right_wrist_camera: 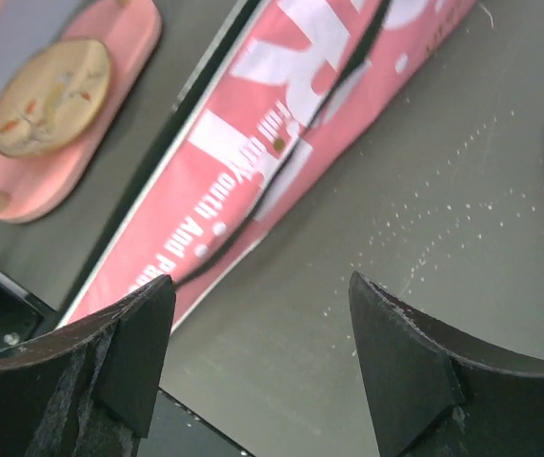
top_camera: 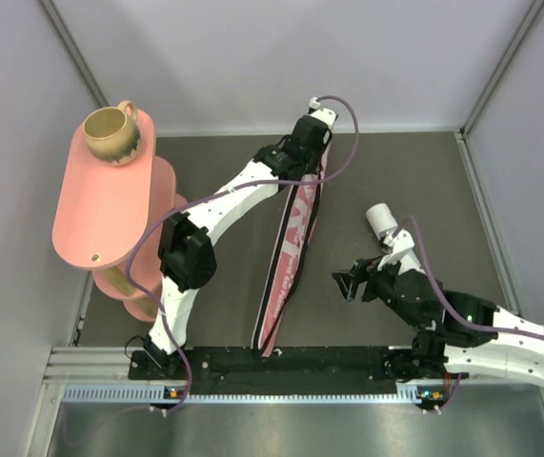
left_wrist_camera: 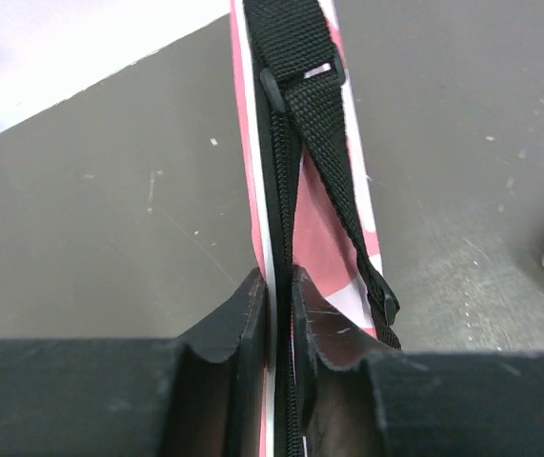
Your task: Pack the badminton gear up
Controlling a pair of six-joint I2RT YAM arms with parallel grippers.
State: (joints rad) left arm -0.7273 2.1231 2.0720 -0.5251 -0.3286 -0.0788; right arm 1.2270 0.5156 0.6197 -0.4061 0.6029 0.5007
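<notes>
Left wrist: left fingers (left_wrist_camera: 238, 324) pinch bag (left_wrist_camera: 314, 238) zipper edge. Top view: right fingers (right_wrist_camera: 138, 343) spread wide, empty, right of the bag.

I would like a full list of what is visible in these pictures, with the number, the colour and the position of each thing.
racket bag: one, pink with white letters and a black zipper edge, standing on edge at the middle of the work table
strap: one, black, along the bag's upper edge
tube: one, white, right of the bag, apart from it
tiered table: one, pink, at the left
mug: one, tan, on the tiered table's top, far end
work table: one, dark grey
left gripper: one, black, closed on the bag's zipper edge
right gripper: one, black, open, empty, right of the bag
</notes>
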